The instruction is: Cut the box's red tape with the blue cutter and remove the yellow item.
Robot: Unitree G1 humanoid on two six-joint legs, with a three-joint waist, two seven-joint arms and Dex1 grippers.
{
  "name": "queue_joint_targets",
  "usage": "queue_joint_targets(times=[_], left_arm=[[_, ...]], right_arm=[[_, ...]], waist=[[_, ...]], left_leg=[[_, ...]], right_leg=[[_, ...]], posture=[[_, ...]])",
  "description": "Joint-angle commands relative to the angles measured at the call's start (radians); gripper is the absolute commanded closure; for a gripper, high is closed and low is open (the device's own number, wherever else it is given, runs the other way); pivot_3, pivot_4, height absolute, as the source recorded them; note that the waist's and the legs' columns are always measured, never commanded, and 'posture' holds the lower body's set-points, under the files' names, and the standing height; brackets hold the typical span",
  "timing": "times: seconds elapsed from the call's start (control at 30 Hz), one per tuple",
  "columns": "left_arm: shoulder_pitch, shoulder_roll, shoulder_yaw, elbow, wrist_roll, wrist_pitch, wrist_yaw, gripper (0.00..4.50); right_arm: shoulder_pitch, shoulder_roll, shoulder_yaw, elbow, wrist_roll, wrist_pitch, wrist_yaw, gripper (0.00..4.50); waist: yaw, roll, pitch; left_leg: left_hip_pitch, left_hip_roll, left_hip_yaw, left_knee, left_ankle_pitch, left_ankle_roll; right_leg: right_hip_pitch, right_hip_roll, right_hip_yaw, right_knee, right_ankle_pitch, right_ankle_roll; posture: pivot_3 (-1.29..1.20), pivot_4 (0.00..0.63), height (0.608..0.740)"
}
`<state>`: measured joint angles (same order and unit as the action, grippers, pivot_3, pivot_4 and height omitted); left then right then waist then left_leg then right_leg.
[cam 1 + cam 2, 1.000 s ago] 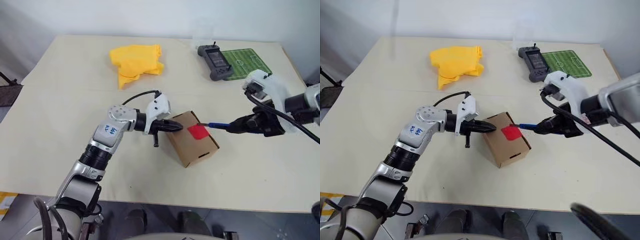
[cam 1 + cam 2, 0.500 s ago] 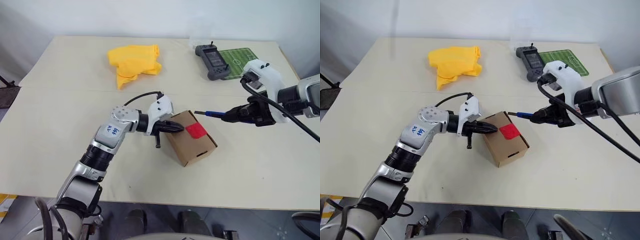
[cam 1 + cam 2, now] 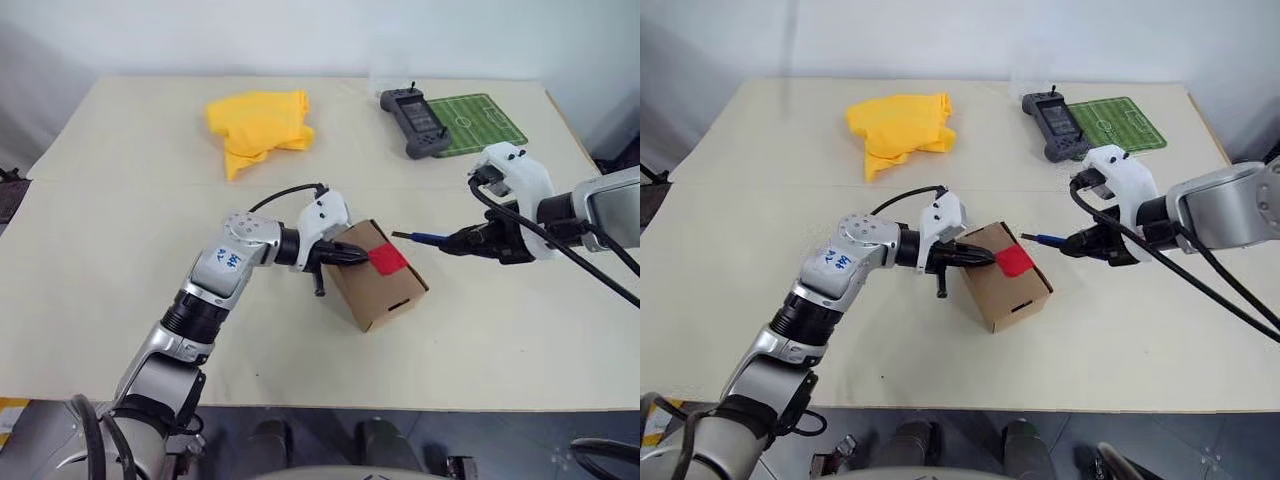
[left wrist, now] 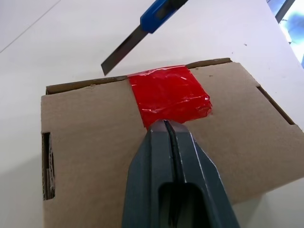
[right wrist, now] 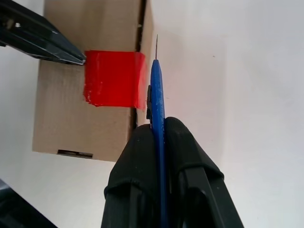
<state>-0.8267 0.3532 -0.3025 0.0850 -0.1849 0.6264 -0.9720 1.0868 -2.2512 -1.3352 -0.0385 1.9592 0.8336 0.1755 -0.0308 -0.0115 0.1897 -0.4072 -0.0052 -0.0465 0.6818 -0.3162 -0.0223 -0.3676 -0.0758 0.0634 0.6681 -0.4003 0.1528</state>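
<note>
Right tool holds the blue cutter beside the red tape.

Bright, even overhead light, soft shadows, sharp focus, slight glare on the red tape.

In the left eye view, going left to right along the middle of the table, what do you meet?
left gripper → box → red tape → blue cutter → right gripper
</note>
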Motion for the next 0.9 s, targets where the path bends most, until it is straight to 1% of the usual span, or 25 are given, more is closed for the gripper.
queue_joint_targets(times=[0.03,0.13,0.37,0.9], left_arm=[[0.010,0.005,-0.039,-0.026,0.021,0.047,0.015,4.50],[0.013,0.003,-0.038,-0.034,0.021,0.067,0.034,4.50],[0.017,-0.007,-0.012,-0.040,-0.006,0.123,0.069,4.50],[0.025,0.004,-0.001,-0.067,-0.021,0.162,0.083,4.50]], right_arm=[[0.006,0.000,-0.052,-0.021,0.013,-0.022,-0.005,4.47],[0.015,0.000,-0.062,-0.028,0.013,-0.035,-0.010,4.47],[0.013,0.000,-0.088,-0.036,0.013,-0.054,-0.006,4.47],[0.124,0.000,-0.095,-0.096,0.013,-0.142,-0.059,4.47]], waist=[[0.000,-0.001,-0.001],[-0.001,-0.004,-0.002],[0.000,-0.005,-0.003],[-0.002,-0.006,-0.004]], left_leg=[[0.000,0.000,0.000,0.000,0.000,0.000],[0.001,0.001,0.000,0.000,0.000,0.000],[0.001,0.001,0.001,0.002,0.000,0.000],[0.002,0.001,0.008,0.003,0.000,0.001]], right_leg=[[0.000,0.000,0.000,0.000,0.000,0.000],[0.000,0.000,0.001,0.001,0.000,0.000],[0.000,0.000,0.003,0.002,0.001,0.001],[-0.004,0.003,0.014,0.006,0.002,0.004]], posture=[[0.00,0.150,0.740],[0.00,0.150,0.740],[0.00,0.150,0.740],[0.00,0.150,0.740]])
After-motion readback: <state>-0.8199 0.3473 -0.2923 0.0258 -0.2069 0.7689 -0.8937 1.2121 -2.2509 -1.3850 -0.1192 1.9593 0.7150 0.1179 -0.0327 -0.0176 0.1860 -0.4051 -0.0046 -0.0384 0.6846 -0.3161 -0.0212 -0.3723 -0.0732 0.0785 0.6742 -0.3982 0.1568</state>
